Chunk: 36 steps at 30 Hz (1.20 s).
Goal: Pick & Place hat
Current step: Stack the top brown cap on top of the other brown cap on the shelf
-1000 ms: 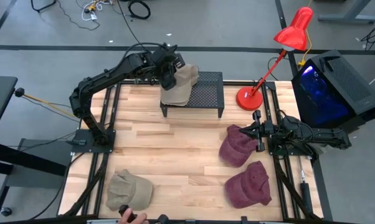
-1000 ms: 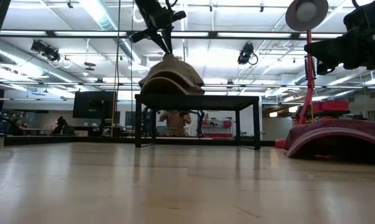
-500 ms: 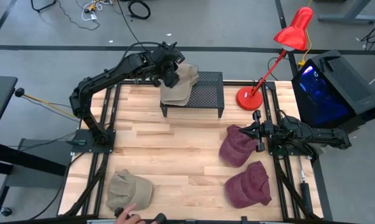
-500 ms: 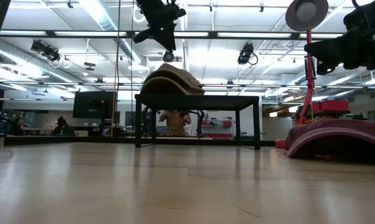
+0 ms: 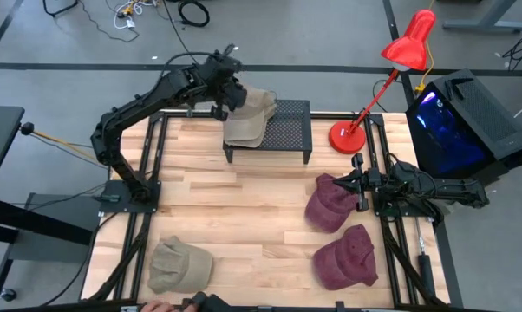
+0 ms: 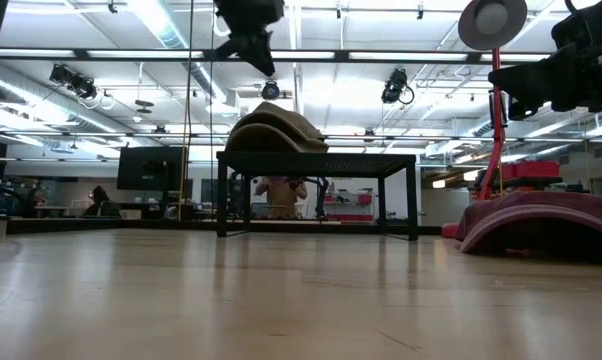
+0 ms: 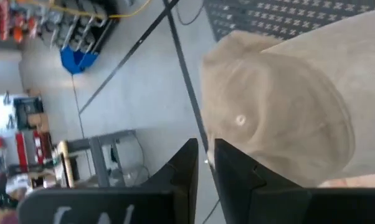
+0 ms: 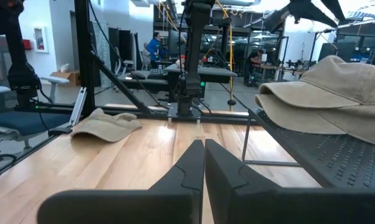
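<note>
The beige fabric cap [image 5: 249, 118] is seen resting on the black mesh stand [image 5: 289, 130], left gripper [image 5: 224, 96] jaws nearly closed and empty above it, right gripper [image 5: 361, 185] jaws clenched.

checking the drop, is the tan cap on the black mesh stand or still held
On the black mesh stand: the tan cap rests there, left gripper above it, empty.

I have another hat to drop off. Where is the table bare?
Bare wood fills the middle, between the tan hat at the near left and the two maroon hats at right. The rack is half covered by a hat. The right side is crowded.
</note>
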Available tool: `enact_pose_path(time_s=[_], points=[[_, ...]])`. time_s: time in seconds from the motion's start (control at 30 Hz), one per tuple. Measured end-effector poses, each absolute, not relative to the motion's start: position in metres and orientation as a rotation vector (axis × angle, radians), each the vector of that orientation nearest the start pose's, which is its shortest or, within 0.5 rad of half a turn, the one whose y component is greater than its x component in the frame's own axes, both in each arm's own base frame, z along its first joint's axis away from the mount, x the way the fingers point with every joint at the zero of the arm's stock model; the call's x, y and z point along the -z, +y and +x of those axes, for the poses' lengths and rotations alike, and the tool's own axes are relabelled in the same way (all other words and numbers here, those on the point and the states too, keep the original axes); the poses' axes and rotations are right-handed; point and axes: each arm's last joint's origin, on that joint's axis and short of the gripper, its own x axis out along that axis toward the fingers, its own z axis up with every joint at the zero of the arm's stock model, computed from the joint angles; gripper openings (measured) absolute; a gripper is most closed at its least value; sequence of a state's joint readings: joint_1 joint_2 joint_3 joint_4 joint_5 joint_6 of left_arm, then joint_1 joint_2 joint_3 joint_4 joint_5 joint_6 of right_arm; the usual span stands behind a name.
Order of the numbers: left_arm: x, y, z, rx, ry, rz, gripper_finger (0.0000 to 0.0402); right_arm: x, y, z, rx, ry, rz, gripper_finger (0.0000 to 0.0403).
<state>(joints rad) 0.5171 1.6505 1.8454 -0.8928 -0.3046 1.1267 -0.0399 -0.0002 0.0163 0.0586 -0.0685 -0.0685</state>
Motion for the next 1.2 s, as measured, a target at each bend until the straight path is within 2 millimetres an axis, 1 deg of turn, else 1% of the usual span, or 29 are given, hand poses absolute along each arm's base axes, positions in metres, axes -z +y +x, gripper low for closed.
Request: enact_pose_path(time_s=[0.07, 0.23, 0.3, 0.43, 0.53, 0.6, 0.7, 0.83, 0.93, 1.2], points=[[-0.416, 0.180, 0.287, -0.350, 1.048, 0.877, 0.0060, -0.175, -0.002, 0.096, -0.026, -0.076, -0.072, 0.0016], [-0.417, 0.188, 0.273, -0.465, 1.035, 0.664, 0.0056, -0.175, -0.002, 0.096, -0.026, -0.076, -0.073, 0.0016], [-0.416, 0.192, 0.268, -0.517, 1.021, 0.548, 0.0050, -0.175, -0.002, 0.096, -0.026, -0.076, -0.073, 0.0016], [-0.412, 0.199, 0.259, -0.664, 0.974, 0.258, 0.0028, -0.175, -0.002, 0.096, -0.026, -0.076, -0.073, 0.0016], [-0.409, 0.205, 0.257, -0.755, 0.935, 0.099, 0.0007, -0.175, -0.002, 0.096, -0.026, -0.076, -0.072, 0.0016], [-0.409, 0.207, 0.255, -0.805, 0.898, 0.011, 0.0005, -0.175, -0.002, 0.096, -0.026, -0.076, -0.073, 0.0016], [-0.408, 0.209, 0.255, -0.845, 0.865, -0.068, 0.0010, -0.175, -0.002, 0.096, -0.026, -0.076, -0.072, 0.0016], [-0.403, 0.214, 0.258, -0.823, 0.818, -0.192, 0.0005, -0.175, -0.002, 0.096, -0.026, -0.077, -0.073, 0.0016], [-0.391, 0.218, 0.263, -0.809, 0.820, -0.256, 0.0006, -0.175, -0.002, 0.096, -0.026, -0.075, -0.072, 0.0016], [-0.364, 0.226, 0.277, -0.771, 0.802, -0.300, 0.0005, -0.175, -0.002, 0.096, -0.026, -0.076, -0.072, 0.0016]])
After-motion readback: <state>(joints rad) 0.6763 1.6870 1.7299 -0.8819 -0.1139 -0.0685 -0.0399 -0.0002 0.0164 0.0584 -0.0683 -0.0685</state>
